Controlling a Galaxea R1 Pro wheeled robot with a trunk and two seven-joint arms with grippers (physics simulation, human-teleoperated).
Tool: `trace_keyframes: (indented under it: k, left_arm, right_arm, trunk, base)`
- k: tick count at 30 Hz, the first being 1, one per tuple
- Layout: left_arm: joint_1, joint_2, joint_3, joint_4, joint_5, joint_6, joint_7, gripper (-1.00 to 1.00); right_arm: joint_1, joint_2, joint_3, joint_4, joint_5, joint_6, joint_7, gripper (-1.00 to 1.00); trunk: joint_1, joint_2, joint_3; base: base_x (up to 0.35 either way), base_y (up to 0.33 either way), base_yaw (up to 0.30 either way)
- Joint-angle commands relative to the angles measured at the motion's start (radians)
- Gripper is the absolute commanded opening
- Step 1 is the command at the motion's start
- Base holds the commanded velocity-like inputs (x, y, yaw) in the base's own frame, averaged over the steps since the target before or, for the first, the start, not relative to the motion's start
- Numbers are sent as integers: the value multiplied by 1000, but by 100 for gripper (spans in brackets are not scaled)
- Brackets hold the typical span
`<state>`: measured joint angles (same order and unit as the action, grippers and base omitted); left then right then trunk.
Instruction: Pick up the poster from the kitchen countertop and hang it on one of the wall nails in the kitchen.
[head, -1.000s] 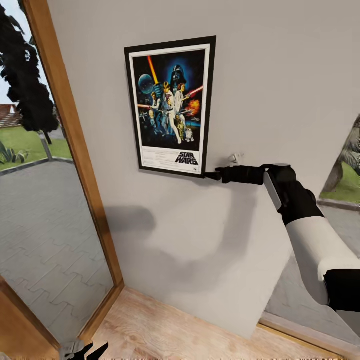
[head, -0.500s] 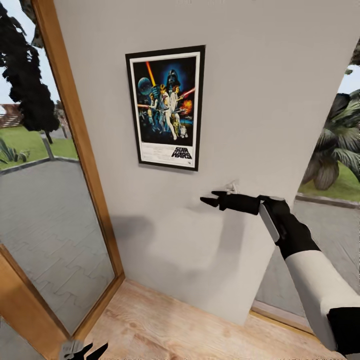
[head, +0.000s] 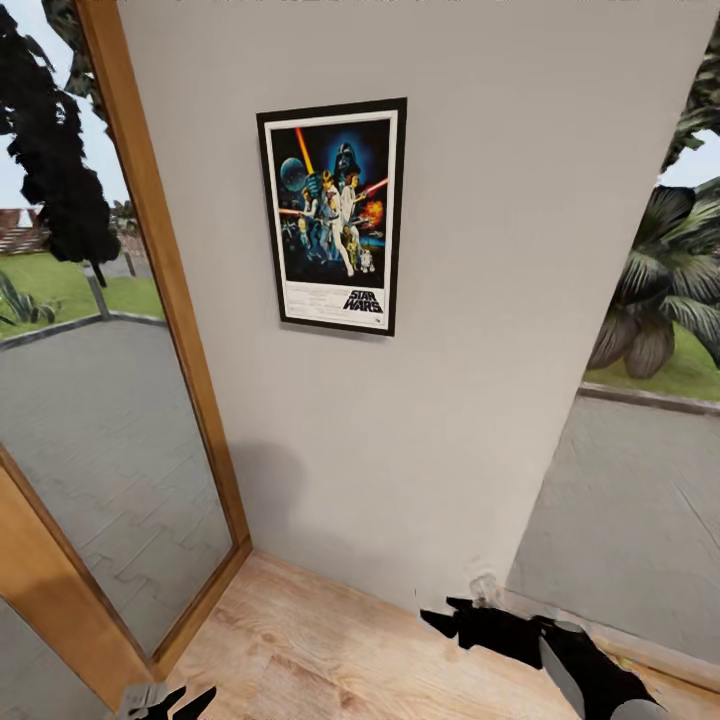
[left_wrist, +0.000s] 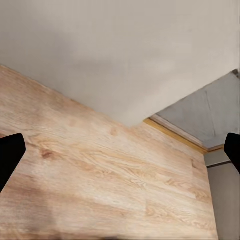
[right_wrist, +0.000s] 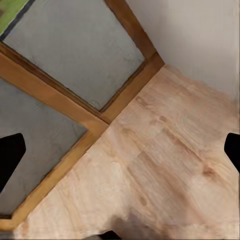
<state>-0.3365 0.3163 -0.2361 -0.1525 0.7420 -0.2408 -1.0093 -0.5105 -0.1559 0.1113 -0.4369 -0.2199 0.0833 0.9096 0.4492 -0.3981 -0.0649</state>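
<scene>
Item: poster, upright on the pale wall beside the wooden window frame, apparently hung; right end effector low over the wood floor, fingers apart, empty, as is the left end effector; you should check that it hangs level; containers: 0.

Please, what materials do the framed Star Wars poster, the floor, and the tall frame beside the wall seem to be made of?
The upright Star Wars poster: apparently printed paper, thin matte black frame; frame material unclear. The pale plank floor: looks like light wood or laminate, with visible grain lines and knots. The tall brown window frame: seems varnished wood, warm brown, smooth.
</scene>
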Motion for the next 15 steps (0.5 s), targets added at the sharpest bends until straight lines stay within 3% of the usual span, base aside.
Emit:
trace_keyframes:
  k: [1,2,5,6,11,12,14,15]
  left_arm:
    - [-1,0,-9,1,7,-5,-1,100]
    - [-1,-6,-11,8,8,0,13,100]
    - [-1,-9,-10,74,8,-3,25,100]
    - [20,-8,-8,114,8,-3,81,100]
    - [67,-11,-11,123,7,-3,214,100]
    - [77,-13,-12,125,7,-2,284,100]
    - [83,-23,-13,126,7,-1,363,100]
    - [88,-36,-14,127,7,-1,445,100]
  right_arm:
    - [5,-1,5,152,-10,-67,1,100]
    - [83,-10,5,452,-9,-234,-29,100]
    - [137,-16,6,477,-8,-249,-84,100]
    - [198,-17,8,487,-7,-255,-254,100]
    - [232,-11,9,489,-7,-255,-450,100]
    - [245,-6,9,490,-7,-255,-522,100]
    - [254,1,9,490,-7,-256,-589,100]
    - [259,8,10,490,-6,-255,-643,100]
  trunk:
    - [1,-2,-2]
    - [1,-2,-2]
    - [1,-2,-2]
    - [1,-2,-2]
    - [1,-2,-2]
    - [1,-2,-2]
    - [1,-2,-2]
    - [1,-2,-2]
  base:
    - [-2,0,0]
    - [0,0,0]
    - [0,0,0]
    - [0,0,0]
    - [0,0,0]
    - [0,0,0]
    - [0,0,0]
    - [0,0,0]
